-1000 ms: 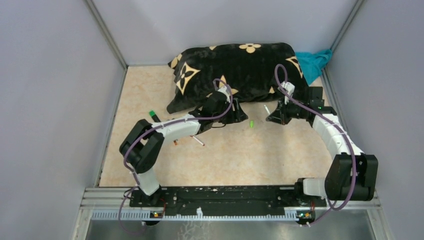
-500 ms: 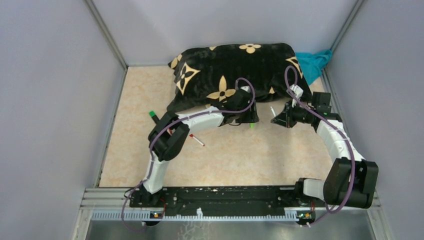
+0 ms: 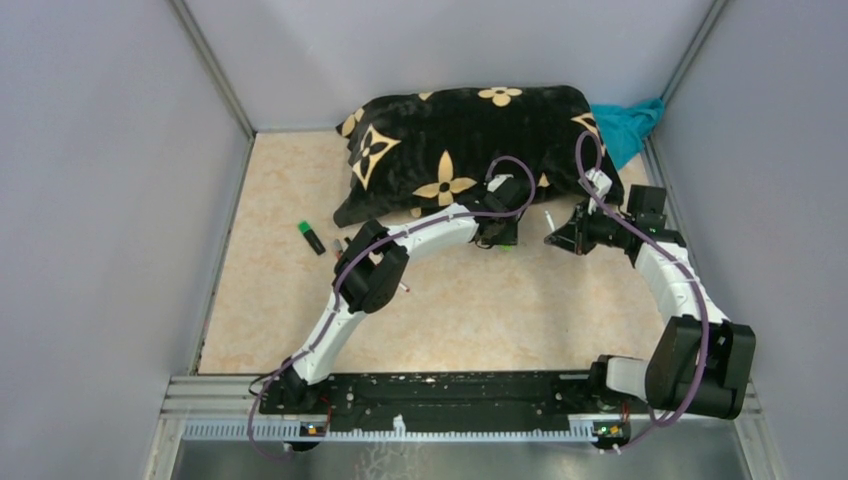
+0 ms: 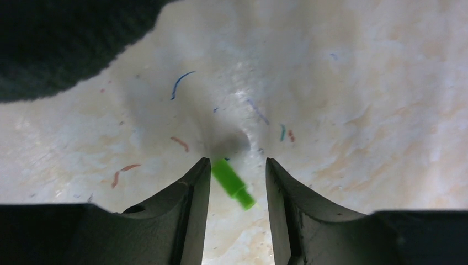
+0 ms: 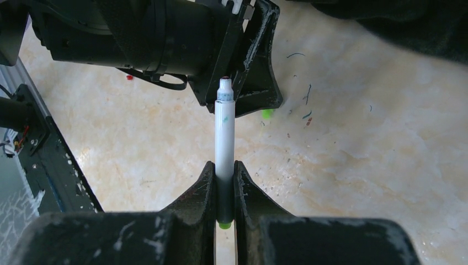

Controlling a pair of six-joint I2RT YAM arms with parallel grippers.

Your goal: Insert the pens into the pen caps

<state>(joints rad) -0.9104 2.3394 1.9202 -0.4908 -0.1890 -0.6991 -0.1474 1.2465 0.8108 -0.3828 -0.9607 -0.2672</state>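
Two grippers: the left gripper (image 4: 237, 163), jaws half apart and holding nothing, straddles a short bright-green plastic cap (image 4: 232, 182); the right gripper (image 5: 223, 164) clamps a slim white-barrelled pen (image 5: 224, 127).

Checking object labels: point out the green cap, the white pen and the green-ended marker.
green cap (image 4: 232, 182), left wrist view, mid-body.
white pen (image 5: 224, 138), right wrist view, barrel.
green-ended marker (image 3: 313, 239), top view, black body.

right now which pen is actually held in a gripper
The white pen, pinched in the right gripper with its tip pointing away. The black marker with the green end lies loose on the table, away from both grippers.
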